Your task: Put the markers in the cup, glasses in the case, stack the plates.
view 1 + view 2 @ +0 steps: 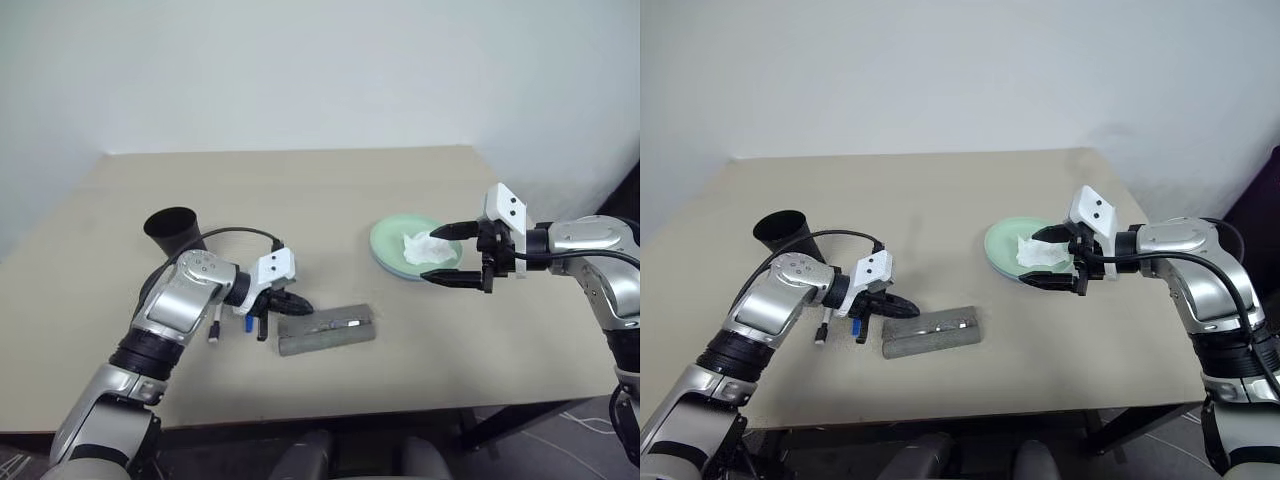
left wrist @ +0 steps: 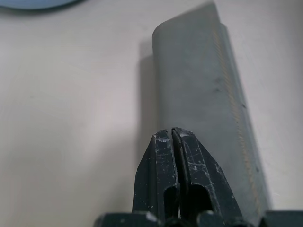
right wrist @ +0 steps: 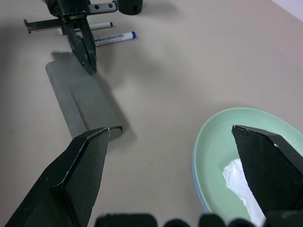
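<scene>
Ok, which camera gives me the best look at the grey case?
The left wrist view: the case shows close up, right past the shut left gripper. Both eye views show it whole but small; the right wrist view shows it lengthwise.

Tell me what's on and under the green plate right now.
A crumpled white tissue lies on the mint green plate. A light blue rim peeks from beneath, so the blue plate seems stacked under it. The plate hides the rest of it.

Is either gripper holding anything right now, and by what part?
Nothing is held. The left gripper is shut on nothing, its fingers over the grey case. The right gripper is open above the mint green plate.
</scene>
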`<state>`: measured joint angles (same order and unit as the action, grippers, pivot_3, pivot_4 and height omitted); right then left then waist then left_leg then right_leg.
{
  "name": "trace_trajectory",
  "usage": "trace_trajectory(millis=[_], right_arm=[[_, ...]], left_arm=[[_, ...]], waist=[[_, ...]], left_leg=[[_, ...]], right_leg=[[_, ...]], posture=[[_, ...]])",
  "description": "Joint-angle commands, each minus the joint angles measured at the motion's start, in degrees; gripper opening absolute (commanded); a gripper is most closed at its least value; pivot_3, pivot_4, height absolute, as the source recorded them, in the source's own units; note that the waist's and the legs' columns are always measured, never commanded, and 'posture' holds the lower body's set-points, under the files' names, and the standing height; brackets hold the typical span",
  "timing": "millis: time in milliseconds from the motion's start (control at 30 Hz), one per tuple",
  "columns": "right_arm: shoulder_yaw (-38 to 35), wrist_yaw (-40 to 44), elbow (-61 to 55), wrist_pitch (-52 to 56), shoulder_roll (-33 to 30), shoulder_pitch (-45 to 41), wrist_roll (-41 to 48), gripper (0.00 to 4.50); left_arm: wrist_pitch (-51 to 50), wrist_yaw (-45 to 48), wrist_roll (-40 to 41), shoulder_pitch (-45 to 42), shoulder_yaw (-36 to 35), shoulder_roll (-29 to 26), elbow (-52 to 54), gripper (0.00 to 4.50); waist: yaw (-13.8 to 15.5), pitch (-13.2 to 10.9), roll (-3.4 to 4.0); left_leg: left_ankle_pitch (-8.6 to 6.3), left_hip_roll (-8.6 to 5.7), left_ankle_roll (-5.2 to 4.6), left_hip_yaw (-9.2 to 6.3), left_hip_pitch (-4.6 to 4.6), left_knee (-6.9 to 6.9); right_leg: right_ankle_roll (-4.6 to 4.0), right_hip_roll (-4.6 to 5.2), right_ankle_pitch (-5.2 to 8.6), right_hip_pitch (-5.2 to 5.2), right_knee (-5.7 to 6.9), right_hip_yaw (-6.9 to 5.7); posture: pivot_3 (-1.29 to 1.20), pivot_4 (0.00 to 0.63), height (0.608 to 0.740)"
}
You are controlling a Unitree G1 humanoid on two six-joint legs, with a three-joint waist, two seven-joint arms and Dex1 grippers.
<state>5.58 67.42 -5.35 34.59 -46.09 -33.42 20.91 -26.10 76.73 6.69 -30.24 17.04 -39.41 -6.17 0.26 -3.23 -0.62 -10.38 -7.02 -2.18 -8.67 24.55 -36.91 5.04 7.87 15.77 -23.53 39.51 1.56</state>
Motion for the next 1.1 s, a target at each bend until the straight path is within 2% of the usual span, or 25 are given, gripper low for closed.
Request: trace_trajectory(millis=[33,400,533,667,867,933,1033,1100], right_arm=[[-1.60,-0.24,-1.83,-0.19,-0.04,-1.67,1.22,4.50],[-0.83,0.23,-2.14,-0.36,-0.36,-1.38,0.53,4.50],[-0.95,0.15,-2.38,-0.14,-0.39,-1.29,0.69,4.50],[-1.13,0.22,-2.44,-0.01,-0.58,-0.89,0.79,4.50],[-0.80,0.46,-1.62,-0.36,-0.42,-1.15,0.47,4.50],[-0.51,0.75,-1.09,-0.61,-0.35,-1.48,0.28,4.50],[0.00,1.48,-0.25,-1.02,-0.24,-2.17,0.11,4.50],[0.29,1.87,0.29,-1.32,-0.14,-2.61,-0.03,4.50]], left_arm=[[-0.68,1.03,1.05,0.87,0.00,-1.56,4.05,0.02],[-2.62,-3.59,0.41,6.42,0.51,-1.99,9.42,0.02],[-5.33,-7.03,2.39,7.16,-2.89,-1.71,12.47,0.02],[-11.87,-13.60,4.82,6.35,-10.09,-1.84,14.56,0.02],[-30.34,-24.95,6.57,5.04,-19.83,-3.11,16.61,0.02],[-37.74,-29.31,4.79,4.68,-20.17,-4.97,18.02,0.02],[-44.43,-33.41,4.19,5.22,-20.48,-7.29,20.86,0.59],[-48.05,-35.37,5.32,4.97,-21.84,-7.15,22.11,1.28]], waist=[[-0.01,0.00,0.00],[0.04,0.02,0.03],[0.04,0.03,0.04],[0.01,0.01,0.00],[-0.04,0.00,0.01],[-0.03,0.00,-0.01],[0.01,-0.01,-0.02],[0.05,-0.01,-0.02]], left_leg=[[0.00,0.00,0.00,0.01,0.00,0.00],[-0.01,0.00,-0.01,0.00,-0.04,0.00],[-0.01,0.00,-0.02,0.01,-0.04,0.00],[-0.01,0.00,-0.02,-0.02,-0.03,0.00],[-0.02,0.00,-0.02,-0.02,-0.03,0.02],[-0.02,0.00,-0.02,-0.02,-0.04,0.02],[-0.01,0.00,-0.02,-0.02,-0.04,0.01],[-0.02,0.00,-0.02,-0.02,-0.05,0.01]], right_leg=[[0.00,0.00,0.00,0.00,0.00,0.00],[0.00,0.02,0.00,0.03,0.00,0.00],[0.00,0.02,0.00,0.04,0.00,0.00],[0.00,0.01,0.00,0.01,0.00,0.00],[0.00,0.00,0.01,-0.01,0.00,0.00],[0.01,-0.01,0.01,0.00,0.00,0.00],[0.00,-0.02,0.00,0.00,0.00,-0.01],[0.00,-0.01,0.00,0.03,0.00,-0.02]], posture=[[0.00,0.000,0.683],[0.00,0.000,0.683],[0.00,0.000,0.683],[0.00,0.000,0.683],[0.00,0.000,0.683],[0.00,0.000,0.683],[0.00,0.000,0.683],[0.00,0.000,0.683]])
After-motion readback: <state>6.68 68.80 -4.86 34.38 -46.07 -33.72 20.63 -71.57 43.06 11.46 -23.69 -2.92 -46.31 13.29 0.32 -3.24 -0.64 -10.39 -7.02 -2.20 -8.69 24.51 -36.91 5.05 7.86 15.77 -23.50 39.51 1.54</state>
